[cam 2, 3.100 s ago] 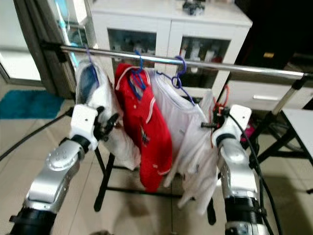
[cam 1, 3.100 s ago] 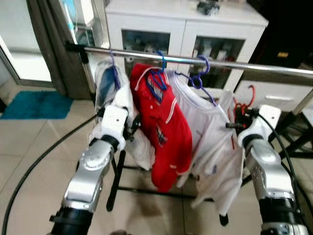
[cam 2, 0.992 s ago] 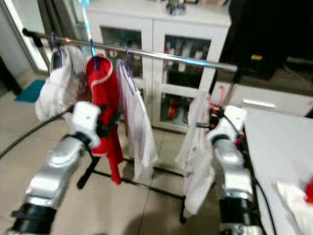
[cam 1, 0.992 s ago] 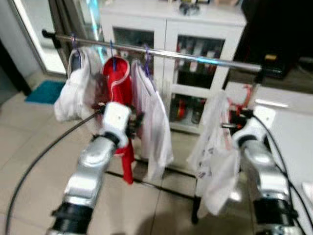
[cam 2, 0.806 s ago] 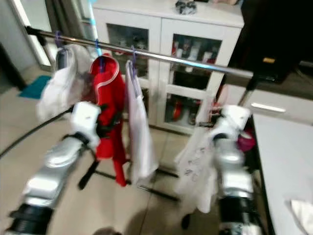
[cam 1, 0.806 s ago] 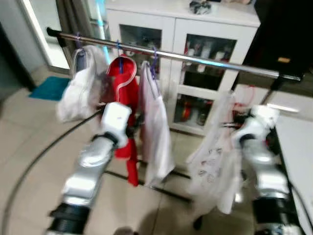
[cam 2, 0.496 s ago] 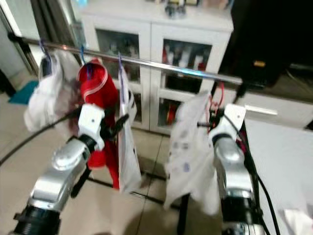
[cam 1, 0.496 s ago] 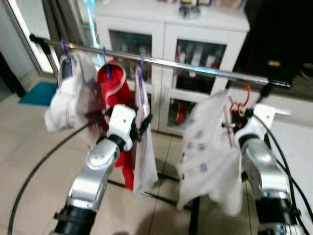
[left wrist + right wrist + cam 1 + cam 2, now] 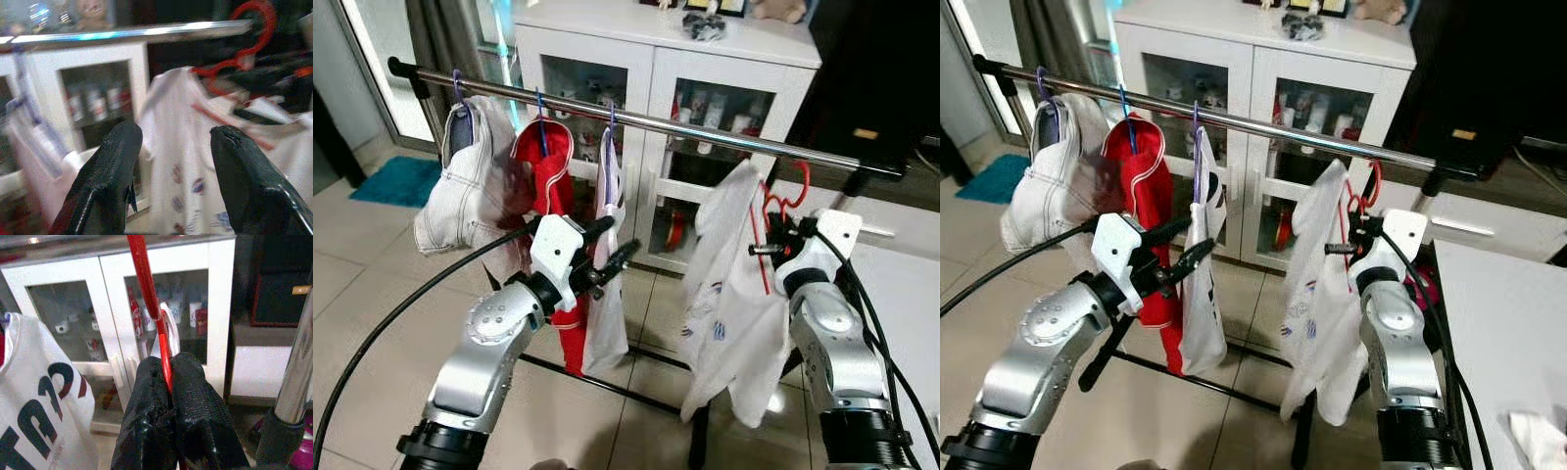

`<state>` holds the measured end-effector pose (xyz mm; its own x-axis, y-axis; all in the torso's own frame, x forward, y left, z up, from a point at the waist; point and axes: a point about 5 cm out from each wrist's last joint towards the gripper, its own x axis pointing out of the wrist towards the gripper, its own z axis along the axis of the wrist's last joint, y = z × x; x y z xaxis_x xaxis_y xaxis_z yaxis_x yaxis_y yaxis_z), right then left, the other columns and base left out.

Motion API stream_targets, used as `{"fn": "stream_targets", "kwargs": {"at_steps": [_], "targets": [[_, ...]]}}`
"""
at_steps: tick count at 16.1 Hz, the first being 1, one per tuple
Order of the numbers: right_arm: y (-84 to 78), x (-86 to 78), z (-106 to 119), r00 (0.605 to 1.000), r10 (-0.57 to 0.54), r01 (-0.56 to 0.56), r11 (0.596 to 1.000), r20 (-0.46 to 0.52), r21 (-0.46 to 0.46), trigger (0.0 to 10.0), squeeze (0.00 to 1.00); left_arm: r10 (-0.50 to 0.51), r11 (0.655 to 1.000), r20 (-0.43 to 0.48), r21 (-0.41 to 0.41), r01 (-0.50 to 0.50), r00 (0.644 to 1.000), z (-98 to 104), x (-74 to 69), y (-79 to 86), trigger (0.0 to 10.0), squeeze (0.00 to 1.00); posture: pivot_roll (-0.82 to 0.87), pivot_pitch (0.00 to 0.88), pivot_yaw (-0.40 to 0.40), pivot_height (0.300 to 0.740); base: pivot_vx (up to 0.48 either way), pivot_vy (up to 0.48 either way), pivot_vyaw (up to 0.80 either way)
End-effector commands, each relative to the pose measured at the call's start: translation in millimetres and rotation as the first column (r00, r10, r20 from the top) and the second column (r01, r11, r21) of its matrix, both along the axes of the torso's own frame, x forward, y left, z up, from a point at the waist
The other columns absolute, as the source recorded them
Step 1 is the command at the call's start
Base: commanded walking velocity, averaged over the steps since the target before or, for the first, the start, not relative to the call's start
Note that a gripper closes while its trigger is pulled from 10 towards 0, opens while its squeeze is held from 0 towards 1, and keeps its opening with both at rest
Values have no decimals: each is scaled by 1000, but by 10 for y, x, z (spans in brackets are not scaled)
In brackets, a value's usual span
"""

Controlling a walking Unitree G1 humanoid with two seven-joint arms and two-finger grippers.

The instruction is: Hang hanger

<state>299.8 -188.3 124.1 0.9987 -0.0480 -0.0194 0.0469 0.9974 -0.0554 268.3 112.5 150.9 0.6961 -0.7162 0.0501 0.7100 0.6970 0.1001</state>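
Three garments already hang on the rail [image 9: 636,119]: toward its left end a white bundle [image 9: 460,191], next along a red shirt [image 9: 546,186], then a white shirt [image 9: 605,264] edge-on. Below the rail and in front of that white shirt, the left tool [image 9: 609,257] hovers with its fingers spread and empty; the left wrist view looks between them at the printed white shirt on the red hanger.

Further right along the rail, the red hanger [image 9: 781,204] with its printed white shirt [image 9: 734,294] is off the rail: its hook rises close under the bar, but I cannot tell whether it touches. The right tool [image 9: 767,245] is clenched on the hanger's stem, the red wire pinched between the two black fingers [image 9: 146,431] in the right wrist view.

Three seconds ago this shirt was crowded against the red shirt and the white one; now it stands well apart from them, under a bare stretch of rail, and the whole scene has shifted with the head camera as the robot turned. Half a second ago the shirt swung wide; now it hangs straighter from the grip.

That suggests the carrying is done and the hooking remains: the hook probably needs lifting over the bar and lowering before the grip lets go.
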Motion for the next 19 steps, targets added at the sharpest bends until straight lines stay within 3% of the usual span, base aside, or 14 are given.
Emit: {"fn": "stream_targets", "kwargs": {"at_steps": [1, 2, 6, 11, 19], "targets": [[2, 51, 190, 997, -1, 1, 1000, 80, -2, 10000, 0, -118, 993, -26, -28, 117, 993, 59, -67, -76, 10000, 0, 22, 0, -49, 740, 0, 0, 0], [33, 98, 216, 998, 10, -8, 999, 55, -44, 10000, 0, -174, 985, -39, -24, 173, 984, 90, -90, -101, 10000, 0, 22, 0, -49, 740, 0, 0, 0], [113, 254, 257, 999, 38, -42, 993, -34, -114, 10000, 0, -216, 976, -16, -40, 215, 976, 228, -67, -105, 10000, 0, 26, 0, -48, 740, 0, 0, 0], [207, 522, 380, 996, 42, -50, 994, -79, -101, 10000, 0, -251, 967, -31, -46, 250, 967, 268, -103, -116, 10000, 0, 32, 0, -48, 740, 0, 0, 0], [289, 672, 215, 969, 66, -91, 991, -239, -98, 10000, 0, -248, 968, -38, -40, 246, 968, 269, -109, -100, 10000, 0, 45, 0, -51, 740, 0, 0, 0]]}}
